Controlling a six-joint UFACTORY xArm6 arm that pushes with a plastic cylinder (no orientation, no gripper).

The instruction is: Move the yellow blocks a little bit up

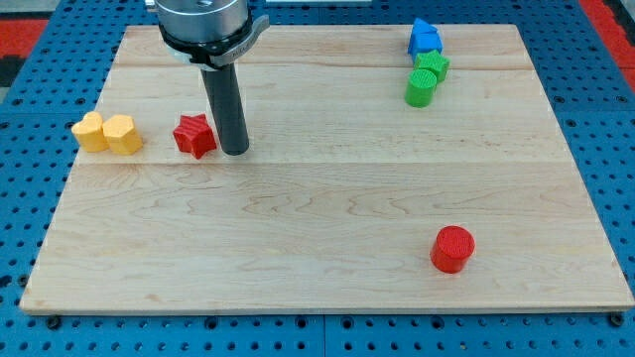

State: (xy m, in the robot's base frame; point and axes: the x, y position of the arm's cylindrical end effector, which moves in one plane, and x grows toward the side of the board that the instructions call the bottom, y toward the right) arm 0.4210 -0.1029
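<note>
Two yellow blocks sit side by side at the board's left edge: a yellow heart-like block (90, 131) on the outside and a yellow hexagonal block (123, 135) touching it on its right. My tip (236, 151) rests on the board just right of a red star block (195, 136), close to it. The tip is well to the right of the yellow blocks, with the red star between them.
A blue block (424, 38), a green star-like block (433, 65) and a green cylinder (421, 88) cluster at the view's top right. A red cylinder (452, 248) stands at the lower right. The wooden board (327, 198) lies on a blue pegboard.
</note>
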